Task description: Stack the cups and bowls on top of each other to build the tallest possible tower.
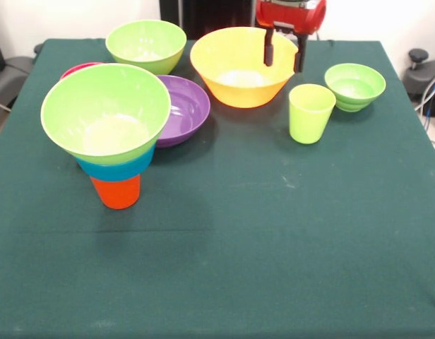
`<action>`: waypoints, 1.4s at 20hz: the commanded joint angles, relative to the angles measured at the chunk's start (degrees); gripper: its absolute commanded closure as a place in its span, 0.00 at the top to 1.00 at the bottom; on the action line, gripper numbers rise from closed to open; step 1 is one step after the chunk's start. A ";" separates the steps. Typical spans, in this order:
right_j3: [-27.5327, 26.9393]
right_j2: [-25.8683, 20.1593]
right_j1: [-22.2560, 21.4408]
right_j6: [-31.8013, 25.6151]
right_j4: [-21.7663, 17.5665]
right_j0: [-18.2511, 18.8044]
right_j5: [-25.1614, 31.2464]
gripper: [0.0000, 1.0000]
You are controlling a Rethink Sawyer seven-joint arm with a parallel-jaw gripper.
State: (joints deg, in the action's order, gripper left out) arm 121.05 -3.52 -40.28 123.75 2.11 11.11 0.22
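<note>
The tower (108,134) stands at the left: an orange cup (116,192) at the bottom, a blue bowl (117,168) on it and a wide lime green bowl (104,113) on top. My gripper (284,53) hangs open over the right rim of the big yellow bowl (235,70), with nothing between its fingers. A lime green cup (310,113) stands upright to the right of the yellow bowl. A small lime green bowl (354,86) sits beside that cup. A purple bowl (182,109) lies behind the tower, and another lime green bowl (145,44) is at the back left.
A magenta rim (76,69) peeks out behind the tower's top bowl. The green cloth-covered table (239,247) stretches toward the front edge.
</note>
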 commanded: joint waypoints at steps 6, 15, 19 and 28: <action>1.62 -3.22 8.53 12.89 2.27 -1.32 -8.69 1.00; 0.56 -3.30 13.24 11.63 1.03 0.06 -12.84 1.00; 1.05 -3.14 14.11 11.66 0.86 0.07 -14.08 1.00; 0.43 -2.89 16.71 10.52 0.44 0.80 -15.75 1.00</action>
State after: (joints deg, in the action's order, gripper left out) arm 122.85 -3.19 -34.51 123.76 2.15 11.26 -14.34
